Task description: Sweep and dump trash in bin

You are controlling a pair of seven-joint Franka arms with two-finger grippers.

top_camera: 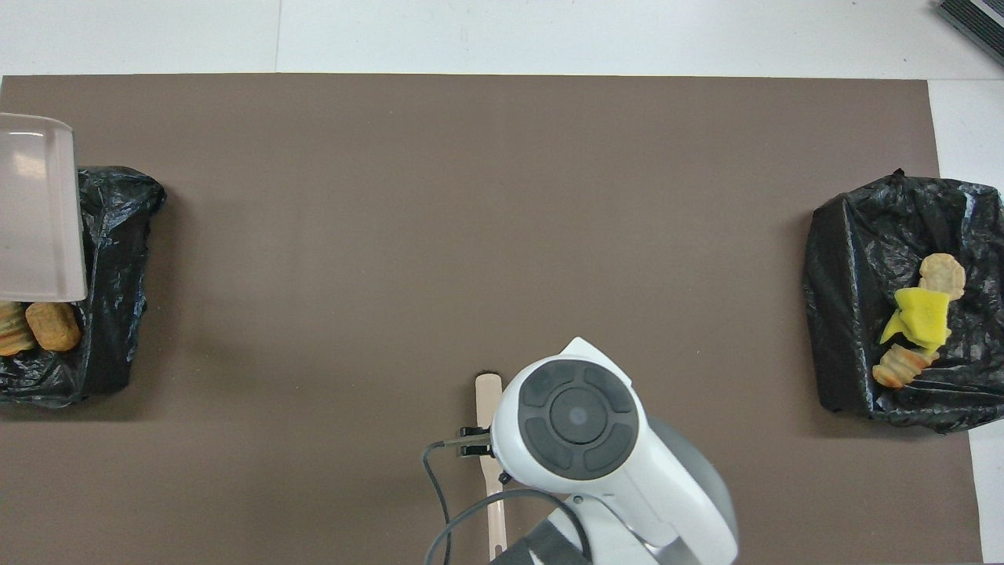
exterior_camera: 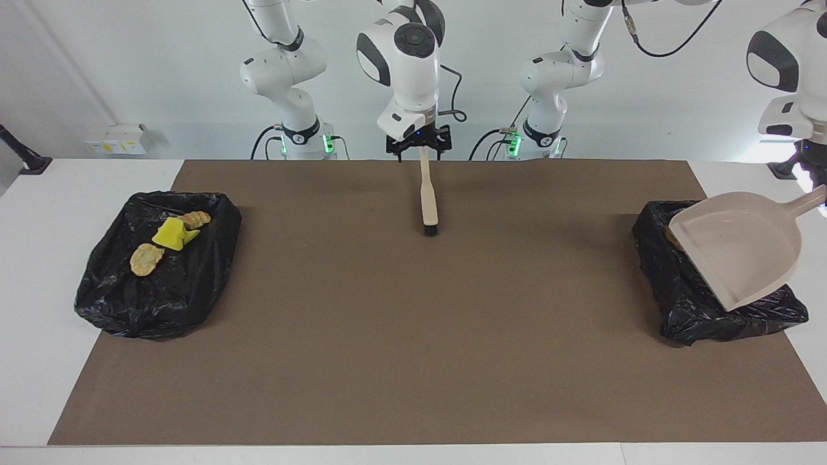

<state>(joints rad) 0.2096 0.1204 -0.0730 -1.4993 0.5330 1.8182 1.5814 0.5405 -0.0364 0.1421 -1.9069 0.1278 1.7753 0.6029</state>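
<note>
Two bins (exterior_camera: 158, 265) hold trash (exterior_camera: 169, 234) | right gripper (exterior_camera: 418, 147) spread over brush (exterior_camera: 428, 200) | left pinches dustpan (exterior_camera: 743, 248)

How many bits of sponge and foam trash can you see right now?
5: three in the black bin at the right arm's end, a tan piece, a yellow one, an orange-brown one; two in the other bin. The dustpan may hide more.

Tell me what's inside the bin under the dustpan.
In the overhead view, two orange-brown foam scraps lie in the black bin at the left arm's end. The dustpan, held by the left gripper, covers the rest, so anything more there is hidden.
</note>
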